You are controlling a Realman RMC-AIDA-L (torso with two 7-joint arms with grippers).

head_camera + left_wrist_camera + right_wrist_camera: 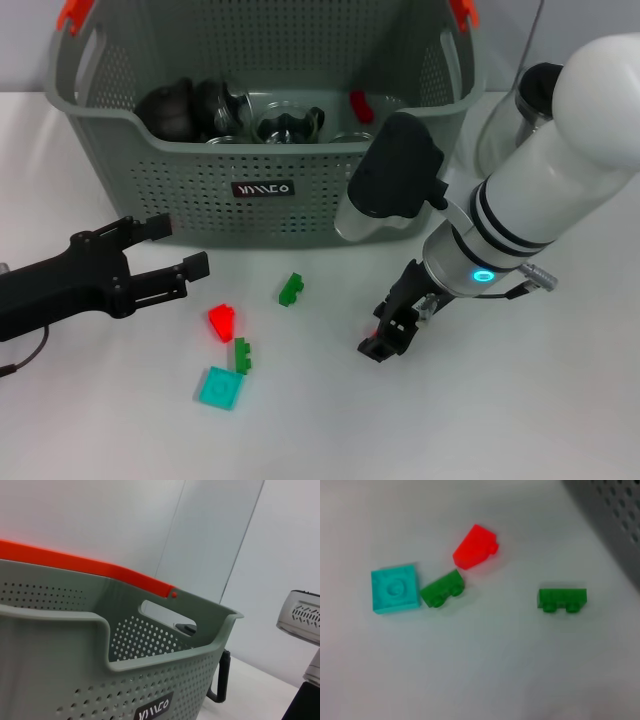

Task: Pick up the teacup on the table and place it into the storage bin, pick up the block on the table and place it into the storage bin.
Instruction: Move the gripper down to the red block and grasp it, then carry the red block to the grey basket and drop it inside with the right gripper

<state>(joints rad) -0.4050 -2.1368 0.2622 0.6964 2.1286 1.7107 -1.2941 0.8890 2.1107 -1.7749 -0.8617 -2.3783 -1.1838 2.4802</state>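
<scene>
The grey-green storage bin (262, 215) stands at the back middle and fills the left wrist view (150, 680). Inside it lie dark and glass cups (288, 125) and a red block (360, 105). No teacup shows on the table. On the table lie a green block (291, 289), a red block (223, 321), a smaller green block (243, 355) and a teal flat block (219, 387). They also show in the right wrist view: green (562, 600), red (474, 546), green (442, 588), teal (395, 588). My left gripper (175, 247) is open and empty, left of the blocks. My right gripper (385, 335) is low over the table, right of them.
A glass teapot (497, 135) with a black lid stands right of the bin, partly behind my right arm. Its black handle (222, 675) shows past the bin's corner in the left wrist view. The bin's front wall is close behind the blocks.
</scene>
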